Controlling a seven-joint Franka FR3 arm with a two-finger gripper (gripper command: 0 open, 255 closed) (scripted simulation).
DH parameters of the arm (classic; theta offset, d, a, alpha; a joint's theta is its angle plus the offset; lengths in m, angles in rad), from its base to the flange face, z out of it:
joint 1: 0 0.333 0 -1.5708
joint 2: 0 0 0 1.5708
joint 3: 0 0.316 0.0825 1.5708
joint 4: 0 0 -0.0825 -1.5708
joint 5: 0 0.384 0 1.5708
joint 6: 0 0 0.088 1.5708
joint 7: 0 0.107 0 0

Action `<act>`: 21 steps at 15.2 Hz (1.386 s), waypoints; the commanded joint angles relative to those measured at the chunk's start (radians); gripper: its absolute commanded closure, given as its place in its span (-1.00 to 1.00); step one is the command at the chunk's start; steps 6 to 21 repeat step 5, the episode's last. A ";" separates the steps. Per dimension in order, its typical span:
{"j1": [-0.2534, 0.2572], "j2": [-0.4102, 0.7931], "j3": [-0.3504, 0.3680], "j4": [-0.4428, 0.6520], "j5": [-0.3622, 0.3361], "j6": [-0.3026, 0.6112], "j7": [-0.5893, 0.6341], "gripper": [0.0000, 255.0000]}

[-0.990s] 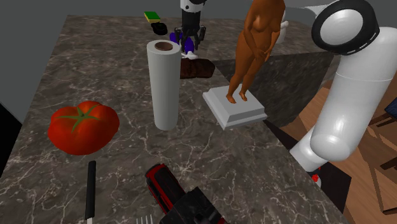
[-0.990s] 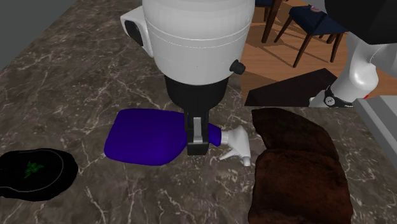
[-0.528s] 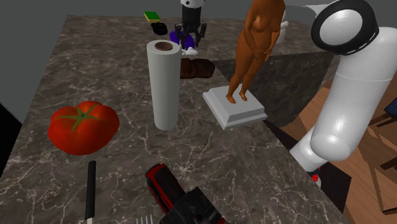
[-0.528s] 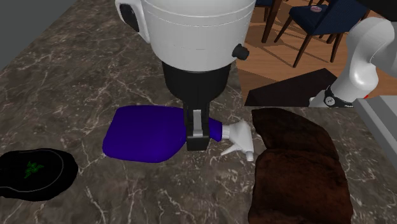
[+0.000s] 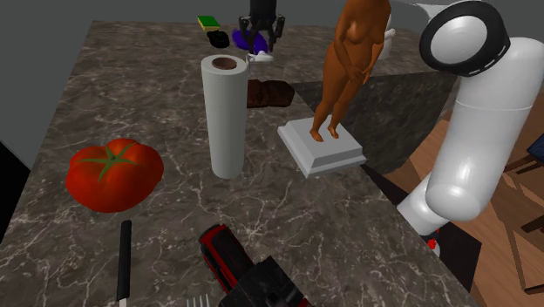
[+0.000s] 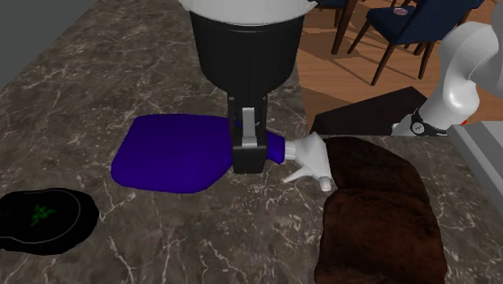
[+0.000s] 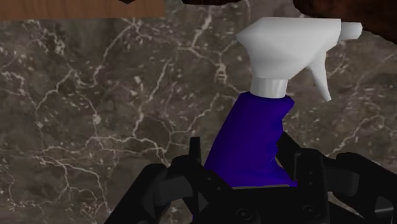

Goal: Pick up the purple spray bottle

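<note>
The purple spray bottle (image 6: pixel 169 149) with a white trigger head (image 6: pixel 310 157) hangs on its side just above the dark marble counter (image 6: pixel 121 64). My black gripper (image 6: pixel 248 153) is shut on its neck, beside the trigger head. In the wrist view the fingers (image 7: pixel 194 156) clasp the purple neck (image 7: pixel 251 137) on both sides, and the white head (image 7: pixel 286 41) points away from the hand. In the shoulder view the gripper (image 5: pixel 264 30) and bottle (image 5: pixel 249 40) are at the counter's far end, raised off the surface.
A brown lump (image 6: pixel 375 210) lies right beside the trigger head, and a black dish (image 6: pixel 44 219) sits on the bottle's other side. Nearer the stand are a paper towel roll (image 5: pixel 225 113), an orange figurine (image 5: pixel 349 61) on a white base, a tomato (image 5: pixel 113 173) and a knife (image 5: pixel 125 259).
The gripper has risen with the bottle clasped in it. The bottle has left the counter and moved up towards the far edge in the shoulder view.
</note>
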 commanded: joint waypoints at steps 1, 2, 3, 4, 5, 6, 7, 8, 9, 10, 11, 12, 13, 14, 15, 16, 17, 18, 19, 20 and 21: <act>0.003 0.011 0.000 0.044 -0.002 -0.033 -0.003 1.00; 0.006 0.017 0.000 0.068 -0.004 -0.051 -0.004 1.00; 0.008 0.025 0.000 0.094 -0.005 -0.069 -0.005 1.00; 0.009 0.026 0.000 0.098 -0.006 -0.072 -0.005 1.00; 0.009 0.026 0.000 0.097 -0.006 -0.071 -0.005 1.00; 0.009 0.026 0.000 0.097 -0.006 -0.071 -0.005 1.00; 0.009 0.026 0.000 0.097 -0.006 -0.071 -0.005 1.00; 0.009 0.026 0.000 0.097 -0.006 -0.071 -0.005 1.00; 0.009 0.026 0.000 0.097 -0.006 -0.071 -0.005 1.00; 0.009 0.026 0.000 0.097 -0.006 -0.071 -0.005 1.00; 0.009 0.026 0.000 0.097 -0.006 -0.071 -0.005 1.00; 0.009 0.026 0.000 0.097 -0.006 -0.071 -0.005 1.00; 0.009 0.026 0.000 0.097 -0.006 -0.071 -0.005 1.00; 0.009 0.026 0.000 0.097 -0.006 -0.071 -0.005 1.00; 0.009 0.026 0.000 0.097 -0.006 -0.071 -0.005 1.00; 0.009 0.026 0.000 0.097 -0.006 -0.071 -0.005 1.00; 0.009 0.026 0.000 0.097 -0.006 -0.071 -0.005 1.00; 0.009 0.026 0.000 0.097 -0.006 -0.071 -0.005 1.00; 0.009 0.026 0.000 0.097 -0.006 -0.071 -0.005 1.00; 0.009 0.026 0.000 0.097 -0.006 -0.071 -0.005 1.00; 0.009 0.026 0.000 0.097 -0.006 -0.071 -0.005 1.00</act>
